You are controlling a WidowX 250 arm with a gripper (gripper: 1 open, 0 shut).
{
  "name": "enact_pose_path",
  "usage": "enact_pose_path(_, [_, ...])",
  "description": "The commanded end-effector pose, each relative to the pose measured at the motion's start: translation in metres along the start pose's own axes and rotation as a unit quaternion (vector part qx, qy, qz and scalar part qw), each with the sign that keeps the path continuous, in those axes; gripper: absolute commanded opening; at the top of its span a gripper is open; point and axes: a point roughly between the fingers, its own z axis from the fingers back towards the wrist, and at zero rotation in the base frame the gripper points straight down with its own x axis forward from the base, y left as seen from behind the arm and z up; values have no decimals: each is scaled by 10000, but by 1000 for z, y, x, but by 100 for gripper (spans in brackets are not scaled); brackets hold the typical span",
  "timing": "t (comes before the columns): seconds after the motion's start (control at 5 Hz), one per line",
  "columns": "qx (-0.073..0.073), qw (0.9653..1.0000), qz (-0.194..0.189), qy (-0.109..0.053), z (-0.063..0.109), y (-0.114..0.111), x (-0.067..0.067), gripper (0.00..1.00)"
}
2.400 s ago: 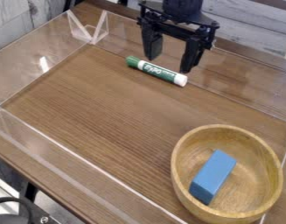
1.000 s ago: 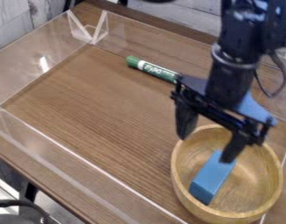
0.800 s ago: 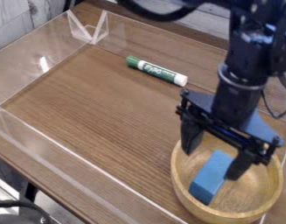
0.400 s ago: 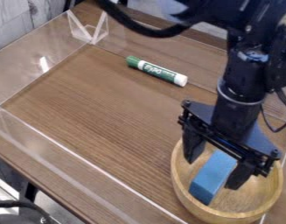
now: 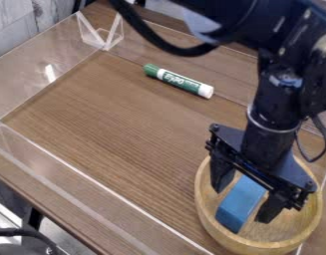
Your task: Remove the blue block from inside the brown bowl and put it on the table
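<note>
Gripper: jaws spread wide, pointing down, straddling the blue block. Blue block: lying inside brown bowl, near right corner of bench. Advice: centre both fingers on the block's sides, descend clear of the rim, then pinch.
</note>
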Motion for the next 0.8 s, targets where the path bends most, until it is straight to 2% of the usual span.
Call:
enact_pose_path(0.0, [-63,9998,-45,-205,2,2,8,100])
enact_pose_path(0.6, [-56,9993,-163,-343,-4,7,14,100])
